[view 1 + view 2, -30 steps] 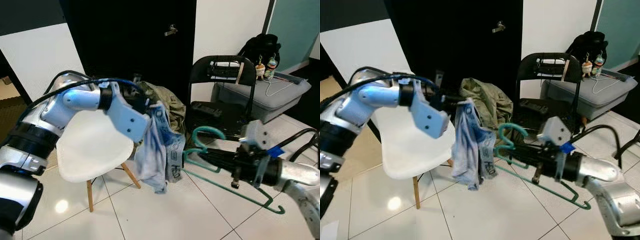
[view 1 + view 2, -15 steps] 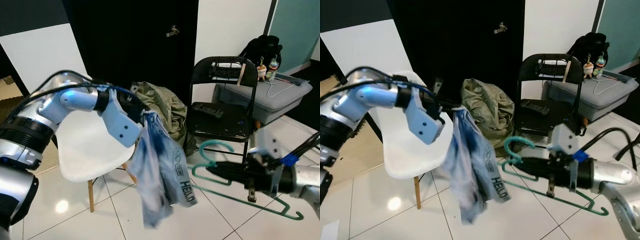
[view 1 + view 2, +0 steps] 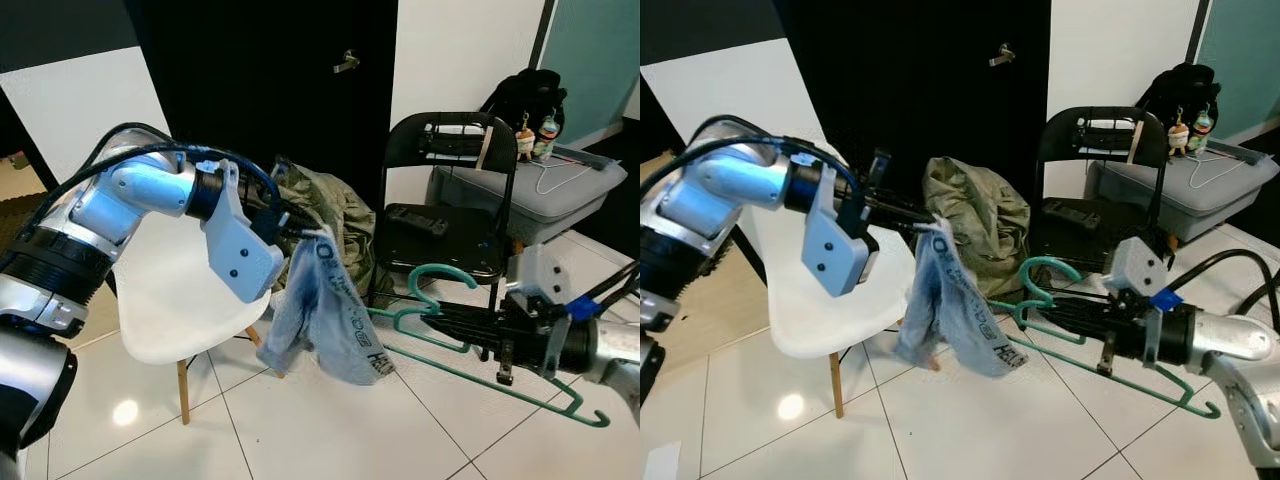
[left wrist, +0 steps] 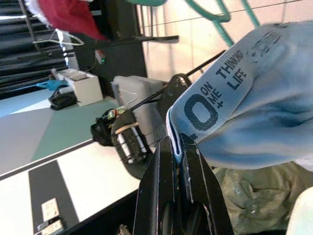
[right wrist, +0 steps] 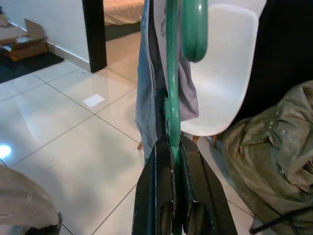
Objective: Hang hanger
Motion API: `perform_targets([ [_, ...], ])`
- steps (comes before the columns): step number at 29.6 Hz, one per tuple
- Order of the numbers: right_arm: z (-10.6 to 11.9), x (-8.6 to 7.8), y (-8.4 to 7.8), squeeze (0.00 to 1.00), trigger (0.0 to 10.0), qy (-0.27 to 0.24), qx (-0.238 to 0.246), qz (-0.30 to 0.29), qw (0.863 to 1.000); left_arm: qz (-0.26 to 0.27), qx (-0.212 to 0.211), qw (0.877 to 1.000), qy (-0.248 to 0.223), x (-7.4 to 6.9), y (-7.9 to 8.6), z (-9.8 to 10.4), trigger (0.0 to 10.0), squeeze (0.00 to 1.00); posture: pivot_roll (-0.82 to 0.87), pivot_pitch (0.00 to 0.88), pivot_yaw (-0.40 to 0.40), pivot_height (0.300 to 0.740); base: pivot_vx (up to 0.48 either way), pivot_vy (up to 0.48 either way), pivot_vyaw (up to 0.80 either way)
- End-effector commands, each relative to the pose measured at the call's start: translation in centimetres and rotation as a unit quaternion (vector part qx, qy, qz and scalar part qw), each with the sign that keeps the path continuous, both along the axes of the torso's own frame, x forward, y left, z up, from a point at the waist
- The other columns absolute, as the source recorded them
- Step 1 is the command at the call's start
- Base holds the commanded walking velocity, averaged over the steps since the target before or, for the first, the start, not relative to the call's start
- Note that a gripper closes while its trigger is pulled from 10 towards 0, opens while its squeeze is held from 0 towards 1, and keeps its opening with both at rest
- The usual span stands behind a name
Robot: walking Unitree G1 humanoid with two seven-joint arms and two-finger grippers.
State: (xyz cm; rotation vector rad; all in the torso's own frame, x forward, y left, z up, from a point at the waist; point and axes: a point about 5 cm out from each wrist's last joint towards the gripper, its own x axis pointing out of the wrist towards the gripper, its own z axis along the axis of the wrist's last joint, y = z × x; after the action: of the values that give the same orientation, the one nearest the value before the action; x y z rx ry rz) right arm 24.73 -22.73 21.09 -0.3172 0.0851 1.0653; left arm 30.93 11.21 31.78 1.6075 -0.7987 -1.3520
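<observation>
Left eye view, floor (image 3: 320,430): white glossy tiles; white chair (image 3: 180,300), black folding chair (image 3: 445,215)
Left pincer (image 3: 310,234): closed on blue cloth (image 3: 325,310)
Right pincer (image 3: 440,322): clamps green hanger (image 3: 470,350)

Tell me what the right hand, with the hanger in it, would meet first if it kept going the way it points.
Most likely the blue garment hanging from the left hand: the right hand points the green hanger at it, one shoulder end leading. Beyond the cloth is the white chair. Depth is uncertain.
</observation>
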Motion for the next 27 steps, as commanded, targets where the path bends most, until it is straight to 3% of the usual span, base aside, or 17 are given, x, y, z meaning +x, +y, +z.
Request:
perform_targets([
  [1, 1.2, -0.1, 0.4, 0.00, 10.0, -0.026, 0.010, 0.021, 0.999, 0.007, 0.024, 1.000, 0.005, 0.0, 0.5, -0.8, 10.0, 0.00, -0.04, 0.000, 0.100, 0.740, 0.000, 0.000, 0.00],
  [11, 1.2, -0.3, 1.2, 0.00, 10.0, -0.027, 0.012, 0.039, 0.999, 0.029, 0.010, 0.999, -0.020, 1.1, -0.2, -0.5, 10.0, 0.00, -0.05, 0.000, 0.110, 0.740, 0.000, 0.000, 0.00],
  [17, 1.7, 0.1, 1.3, 0.00, 10.0, -0.046, 0.024, 0.022, 0.998, 0.051, 0.023, 0.998, -0.032, 1.7, -0.2, -0.5, 10.0, 0.00, -0.05, 0.000, 0.113, 0.740, 0.000, 0.000, 0.00],
  [22, 2.3, 1.5, 1.2, 0.00, 10.0, -0.081, 0.042, -0.029, 0.995, 0.022, 0.056, 0.998, -0.005, 0.9, -1.2, -2.1, 10.0, 0.00, -0.05, 0.000, 0.116, 0.740, 0.000, 0.000, 0.00],
  [23, 2.3, 2.3, 1.2, 0.00, 10.0, -0.090, 0.049, -0.059, 0.993, -0.011, 0.064, 0.998, 0.011, -0.1, -2.0, -2.9, 10.0, 0.00, -0.05, 0.000, 0.116, 0.740, 0.000, 0.000, 0.00],
  [27, 2.3, 3.1, 1.3, 0.00, 10.0, -0.098, 0.061, -0.086, 0.990, -0.052, 0.051, 0.997, 0.018, -1.2, -3.1, -3.2, 10.0, 0.00, -0.05, 0.000, 0.115, 0.740, 0.000, 0.000, 0.00],
])
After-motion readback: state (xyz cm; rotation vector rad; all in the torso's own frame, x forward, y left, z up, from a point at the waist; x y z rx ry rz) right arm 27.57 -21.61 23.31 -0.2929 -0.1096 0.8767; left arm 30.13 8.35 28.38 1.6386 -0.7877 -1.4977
